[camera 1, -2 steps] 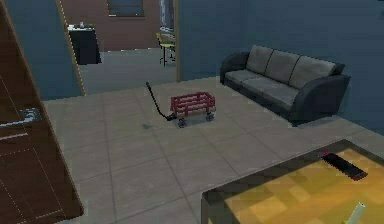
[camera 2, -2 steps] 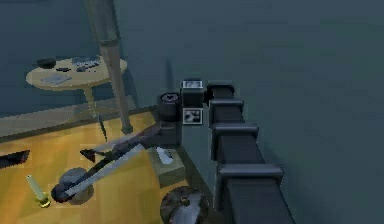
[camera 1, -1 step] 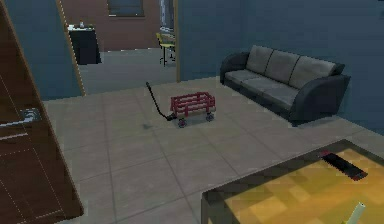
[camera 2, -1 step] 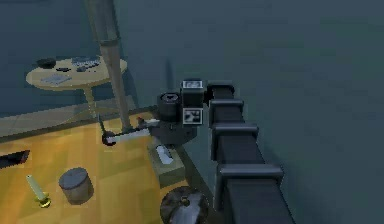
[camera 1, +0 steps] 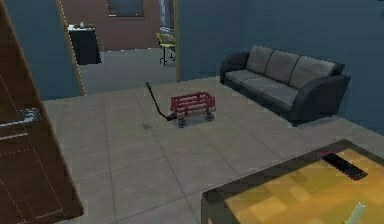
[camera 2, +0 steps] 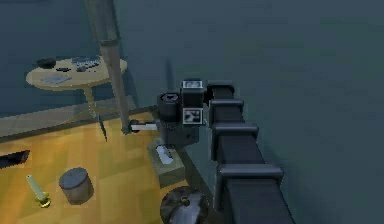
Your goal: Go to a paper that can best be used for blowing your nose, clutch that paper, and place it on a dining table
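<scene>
A pale boxy thing with a white top [camera 2: 162, 158], perhaps a tissue box, lies on the yellow wooden table [camera 2: 110, 165]. My arm rises from the arm side view's bottom edge. The gripper [camera 2: 140, 127] reaches left from the two white squares, just above that pale thing and near the table's far edge. I cannot tell whether it holds anything. The same table's corner [camera 1: 290, 190] fills the forward view's lower right.
On the table lie a grey cylinder [camera 2: 75, 185], a pale candle in a gold holder, a dark round thing [camera 2: 185, 205] and a dark remote [camera 1: 343, 164]. A round side table [camera 2: 78, 72] and pole [camera 2: 105, 50] stand behind. A red wagon [camera 1: 192, 106], grey sofa [camera 1: 285, 80] and doorway [camera 1: 125, 40] lie ahead.
</scene>
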